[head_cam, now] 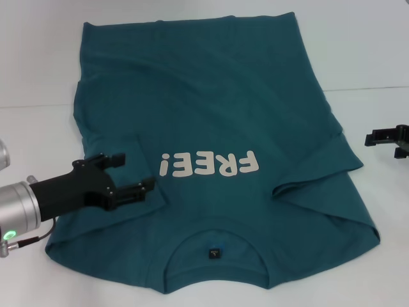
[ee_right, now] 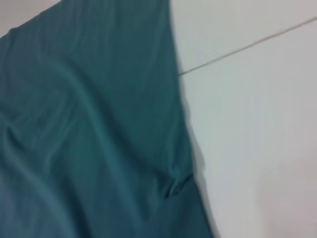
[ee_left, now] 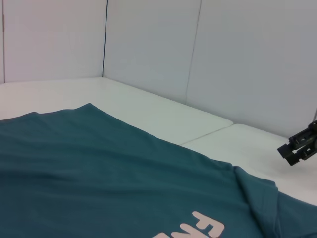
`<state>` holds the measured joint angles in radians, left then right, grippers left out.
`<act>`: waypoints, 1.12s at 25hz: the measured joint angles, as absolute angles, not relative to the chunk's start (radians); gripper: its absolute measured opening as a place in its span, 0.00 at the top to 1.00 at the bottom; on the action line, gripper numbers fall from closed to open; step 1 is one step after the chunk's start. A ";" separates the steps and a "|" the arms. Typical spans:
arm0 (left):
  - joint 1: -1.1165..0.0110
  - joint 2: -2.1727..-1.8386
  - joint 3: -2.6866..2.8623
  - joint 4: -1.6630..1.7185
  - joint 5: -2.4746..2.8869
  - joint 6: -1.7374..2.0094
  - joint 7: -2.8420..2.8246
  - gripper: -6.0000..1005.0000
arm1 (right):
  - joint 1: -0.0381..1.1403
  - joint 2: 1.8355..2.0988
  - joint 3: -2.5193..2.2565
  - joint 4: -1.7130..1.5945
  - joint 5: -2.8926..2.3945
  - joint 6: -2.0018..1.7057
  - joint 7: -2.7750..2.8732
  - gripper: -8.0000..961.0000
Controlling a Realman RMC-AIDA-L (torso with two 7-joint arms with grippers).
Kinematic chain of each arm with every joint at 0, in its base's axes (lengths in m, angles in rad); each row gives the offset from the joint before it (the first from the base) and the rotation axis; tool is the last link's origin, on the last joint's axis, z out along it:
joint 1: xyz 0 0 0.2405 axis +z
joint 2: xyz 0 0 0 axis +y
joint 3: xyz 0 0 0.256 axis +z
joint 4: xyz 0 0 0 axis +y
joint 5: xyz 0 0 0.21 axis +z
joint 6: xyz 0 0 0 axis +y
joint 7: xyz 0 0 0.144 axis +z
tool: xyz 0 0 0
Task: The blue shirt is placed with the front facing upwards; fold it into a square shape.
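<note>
The blue shirt lies flat on the white table with its front up. The word "FREE!" shows upside down in the head view, so the collar and the little dark neck label are on the side close to the robot and the bottom hem is far away. The shirt's long way runs from near to far. Both sleeves look tucked in over the body already, each making a slanted fold. The left gripper hangs over the left sleeve and shoulder part of the shirt. Its two black fingers are spread apart and have nothing between them. They float above the cloth and do not touch it. The right gripper waits over bare table, just beside the shirt's right edge. Its fingers are apart. The right gripper is lower than the left one, so it looks like the one to work next. I think the next move needs a pinch on the right edge, and then the cloth goes along the long way, toward the far hem.
</note>
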<state>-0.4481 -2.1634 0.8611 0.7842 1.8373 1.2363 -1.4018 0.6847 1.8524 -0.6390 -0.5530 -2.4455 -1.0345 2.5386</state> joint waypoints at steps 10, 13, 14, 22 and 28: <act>-0.438 -2.166 0.866 0.785 1.836 1.243 -1.385 0.10 | 0.694 1.865 -0.637 -0.496 -2.413 -0.969 2.521 0.09; -0.436 -2.165 0.864 0.785 1.836 1.252 -1.386 0.10 | 0.698 1.871 -0.642 -0.480 -2.409 -0.949 2.518 0.09; -0.436 -2.165 0.864 0.785 1.837 1.256 -1.386 0.10 | 0.700 1.874 -0.643 -0.476 -2.409 -0.941 2.516 0.09; -0.437 -2.164 0.864 0.785 1.845 1.261 -1.383 0.10 | 0.725 1.897 -0.644 -0.455 -2.410 -0.908 2.506 0.09; -0.437 -2.164 0.864 0.785 1.847 1.262 -1.382 0.10 | 0.731 1.901 -0.647 -0.435 -2.416 -0.881 2.506 0.09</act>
<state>-0.4366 -2.1644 0.8641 0.7854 1.8467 1.2623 -1.3816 0.7313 1.9012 -0.6473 -0.4347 -2.4156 -0.8812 2.5063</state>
